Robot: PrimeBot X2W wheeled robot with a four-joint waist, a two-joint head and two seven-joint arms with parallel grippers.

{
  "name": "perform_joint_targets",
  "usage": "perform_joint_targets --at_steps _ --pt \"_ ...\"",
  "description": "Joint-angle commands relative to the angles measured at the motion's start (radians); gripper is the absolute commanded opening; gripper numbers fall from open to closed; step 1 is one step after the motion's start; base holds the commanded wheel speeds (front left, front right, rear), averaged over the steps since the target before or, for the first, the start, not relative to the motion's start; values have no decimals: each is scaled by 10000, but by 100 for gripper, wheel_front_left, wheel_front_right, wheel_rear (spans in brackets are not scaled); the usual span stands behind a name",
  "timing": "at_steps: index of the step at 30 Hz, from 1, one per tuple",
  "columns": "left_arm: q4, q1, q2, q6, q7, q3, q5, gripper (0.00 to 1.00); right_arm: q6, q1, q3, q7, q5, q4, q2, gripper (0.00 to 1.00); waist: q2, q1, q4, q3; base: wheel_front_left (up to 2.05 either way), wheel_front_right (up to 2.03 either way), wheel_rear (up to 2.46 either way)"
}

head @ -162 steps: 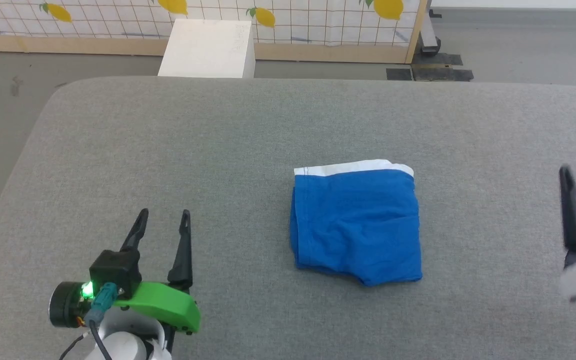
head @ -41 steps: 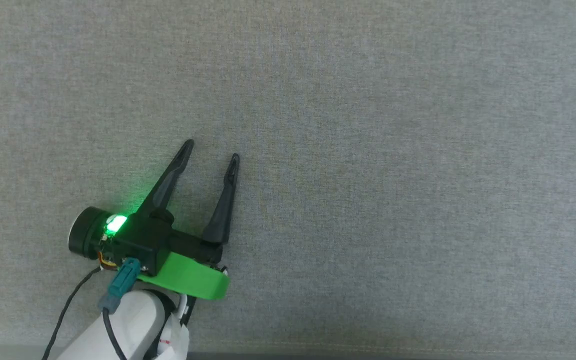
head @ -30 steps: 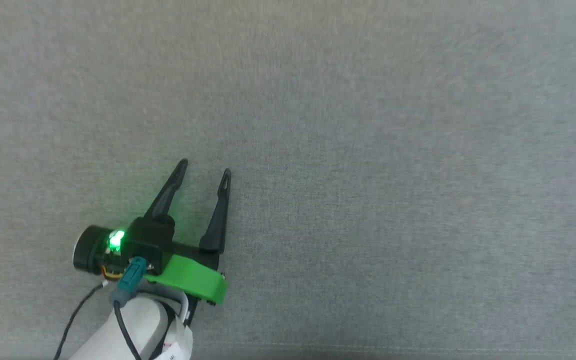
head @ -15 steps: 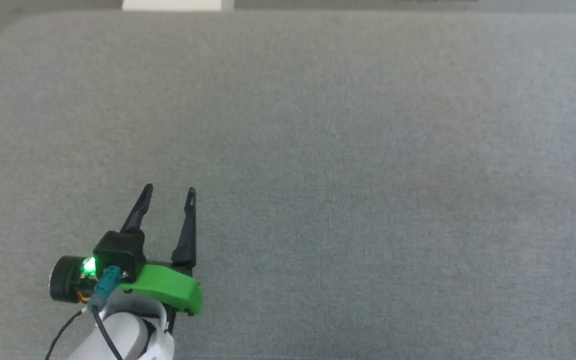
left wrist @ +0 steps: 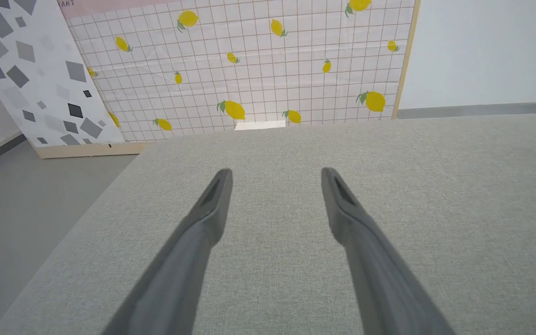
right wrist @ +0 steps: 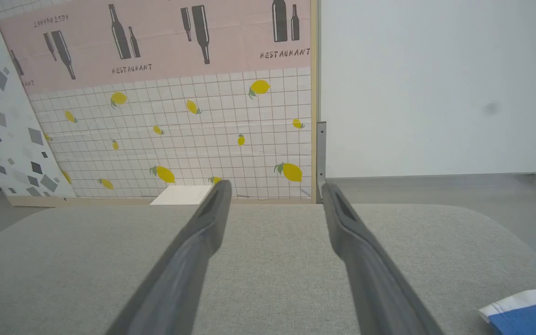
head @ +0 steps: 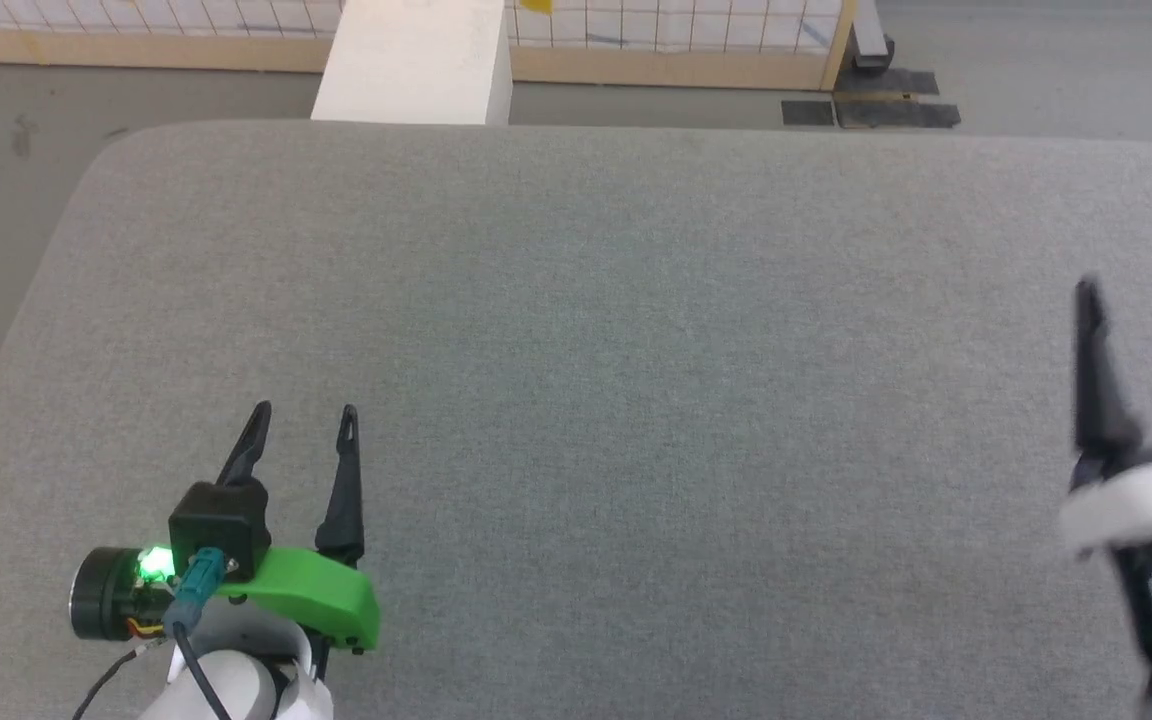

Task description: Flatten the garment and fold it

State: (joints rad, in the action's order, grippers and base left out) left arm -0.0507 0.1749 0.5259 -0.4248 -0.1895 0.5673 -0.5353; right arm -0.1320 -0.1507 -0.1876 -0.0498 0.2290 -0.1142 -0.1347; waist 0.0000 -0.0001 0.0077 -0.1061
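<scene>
— Where's the garment (right wrist: 528,322)?
— Down to the right of my right gripper (head: 1134,288), on the grey pad (head: 576,350).
— Your grippers?
— Both released, jaws wide. Pad stretches ahead; its rounded edge (head: 36,300) runs left of my left gripper (head: 305,412).

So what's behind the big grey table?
Just past the far edge of the grey table stands a white box, and behind that a checked wall panel with yellow lemons. The table hides the box's bottom, so what it rests on cannot be seen.
</scene>
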Motion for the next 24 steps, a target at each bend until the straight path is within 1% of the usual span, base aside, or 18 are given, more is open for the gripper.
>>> perform_joint_targets --at_steps 1,2,4,8,10,16,24 --pt "-1 -139 63 -96 31 -19 23 100 13 489 -18 163 -260 -230 272 100 0 1 48 77 0 0 0" --pt "17 -175 63 -116 32 -27 0 100 13 806 -115 255 -301 -335 501 100 0 1 42 99 0 0 0" --pt "48 -240 54 -145 29 -28 -31 100 13 1286 -113 400 -458 -410 694 100 0 1 33 123 0 0 0" --pt "180 -379 7 -112 12 56 -97 100 13 2108 147 770 -592 -291 830 100 0 1 -5 192 0 0 0" --pt "255 -447 -19 -112 -11 80 -125 100 13 2371 195 977 -374 -143 837 100 0 1 -19 251 0 0 0" --pt "371 -607 -63 -117 -94 107 -195 100 13 2694 335 1334 -266 66 842 100 0 1 -70 355 0 0 0" --pt "375 -586 -48 -51 -118 183 -198 100 13 2729 486 1331 -467 -87 843 100 0 1 -27 356 0 0 0"
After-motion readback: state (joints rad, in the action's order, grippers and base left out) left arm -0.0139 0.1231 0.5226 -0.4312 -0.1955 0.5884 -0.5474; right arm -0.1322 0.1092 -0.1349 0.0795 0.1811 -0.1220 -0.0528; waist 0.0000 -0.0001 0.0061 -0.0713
